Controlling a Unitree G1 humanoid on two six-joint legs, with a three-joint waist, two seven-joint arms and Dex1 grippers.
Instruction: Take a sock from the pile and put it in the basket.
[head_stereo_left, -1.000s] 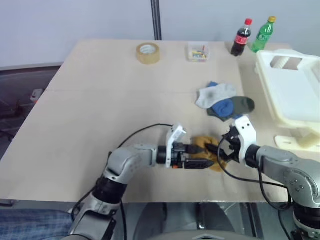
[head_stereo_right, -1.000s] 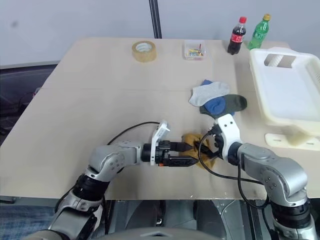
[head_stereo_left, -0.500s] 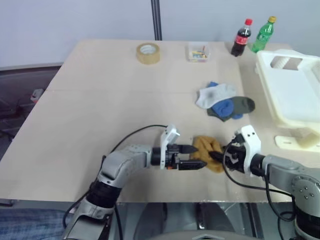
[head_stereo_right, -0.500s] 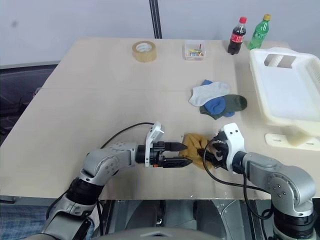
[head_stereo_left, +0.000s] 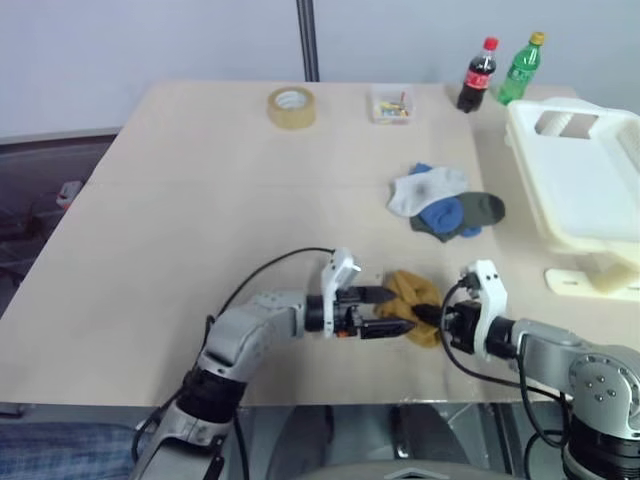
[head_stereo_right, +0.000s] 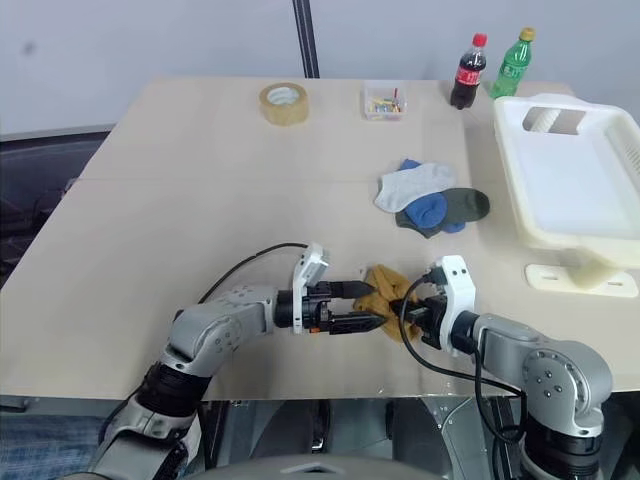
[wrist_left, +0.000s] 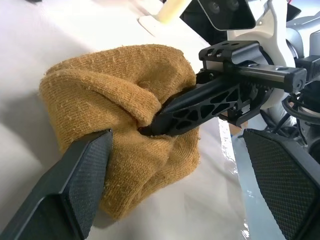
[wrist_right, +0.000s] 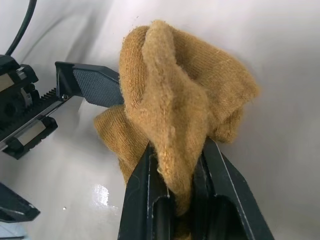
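While the mustard sock (head_stereo_left: 412, 302) lies crumpled on the tabletop (head_stereo_left: 200, 210) between the two arms, the right end effector (wrist_right: 176, 172) has its fingers pinched narrow on a raised fold of it, the cloth bunched up between them in the right wrist view. The left end effector (head_stereo_left: 392, 311) points across at the same sock with its fingers spread wide, one pad (wrist_left: 87, 167) just beside the sock's edge and the other well clear of it, so it grips nothing. The move ahead, as I judge it, turns on this: the basket (head_stereo_left: 575, 175) lies ahead of the right end effector and out to its right, well apart from it, and the right arm is plainly the nearer one for the carry. The sock has no clear long axis, being balled. The pile (head_stereo_left: 445, 202) sits ahead of the right end effector, between it and the far tabletop edge. Counted: one basket, one mustard sock apart from the pile, one roll of tape (head_stereo_left: 288, 105), one small clear box (head_stereo_left: 391, 103), two bottles (head_stereo_left: 476, 74); the pile shows white, blue and dark pieces, their exact number unclear.
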